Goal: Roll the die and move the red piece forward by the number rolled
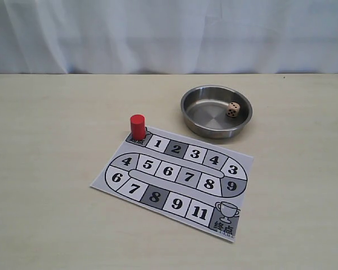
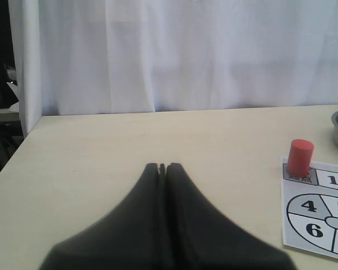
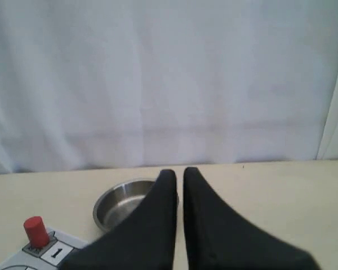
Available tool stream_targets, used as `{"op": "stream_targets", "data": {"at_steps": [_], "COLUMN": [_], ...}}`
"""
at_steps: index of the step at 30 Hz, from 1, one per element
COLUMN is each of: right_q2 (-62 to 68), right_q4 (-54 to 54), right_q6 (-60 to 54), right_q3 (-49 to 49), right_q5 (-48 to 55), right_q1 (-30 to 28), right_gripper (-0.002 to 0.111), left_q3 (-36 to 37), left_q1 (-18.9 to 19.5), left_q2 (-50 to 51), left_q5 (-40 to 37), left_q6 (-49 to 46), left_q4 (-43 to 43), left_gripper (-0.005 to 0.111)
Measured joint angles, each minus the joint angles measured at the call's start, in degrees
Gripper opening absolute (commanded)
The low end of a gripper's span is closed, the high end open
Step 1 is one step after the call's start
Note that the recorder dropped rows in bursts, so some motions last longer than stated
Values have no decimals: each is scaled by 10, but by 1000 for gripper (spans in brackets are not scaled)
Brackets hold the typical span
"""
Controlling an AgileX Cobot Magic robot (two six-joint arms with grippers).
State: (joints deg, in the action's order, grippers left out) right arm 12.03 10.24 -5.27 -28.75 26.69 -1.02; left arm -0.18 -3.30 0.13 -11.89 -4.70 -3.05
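Observation:
The pale tan die [image 1: 232, 109] lies inside the steel bowl [image 1: 187, 107], near its far right wall, with a dark-pipped face toward the camera. On the grey start square at the upper left corner of the numbered board [image 1: 168, 170] stands the red piece [image 1: 137, 126], upright. Neither gripper shows in the exterior view. My left gripper [image 2: 162, 166] is shut and empty over bare table, with the red piece [image 2: 299, 157] off to its side. The right gripper [image 3: 179, 171] is shut with a thin slit and holds nothing. It is in front of the bowl [image 3: 115, 205], and the die is hidden there.
The board's track runs 1 to 4 along the top, loops round, and ends at a trophy square [image 1: 227, 212]. A white curtain [image 1: 169, 34] backs the table. The table's left edge [image 2: 28, 126] shows in the left wrist view.

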Motion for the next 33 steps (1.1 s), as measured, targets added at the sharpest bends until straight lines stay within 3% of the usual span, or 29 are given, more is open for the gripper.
{"op": "stream_targets", "data": {"at_steps": [11, 19, 26, 33], "right_q2": [230, 383, 495, 602], "right_q4": [0, 28, 152, 155], "right_q6": [-55, -124, -251, -270], "right_q3": [-140, -205, -257, -338], "right_q5": [43, 54, 69, 96], "right_q1": [0, 0, 14, 70], "right_gripper": [5, 34, 35, 36], "left_q3": [0, 0, 0, 0], "left_q1": [0, 0, 0, 0], "left_q2": [0, 0, 0, 0], "left_q5": [0, 0, 0, 0], "left_q6": [0, 0, 0, 0], "left_q4": [0, 0, 0, 0], "left_gripper": [0, 0, 0, 0]}}
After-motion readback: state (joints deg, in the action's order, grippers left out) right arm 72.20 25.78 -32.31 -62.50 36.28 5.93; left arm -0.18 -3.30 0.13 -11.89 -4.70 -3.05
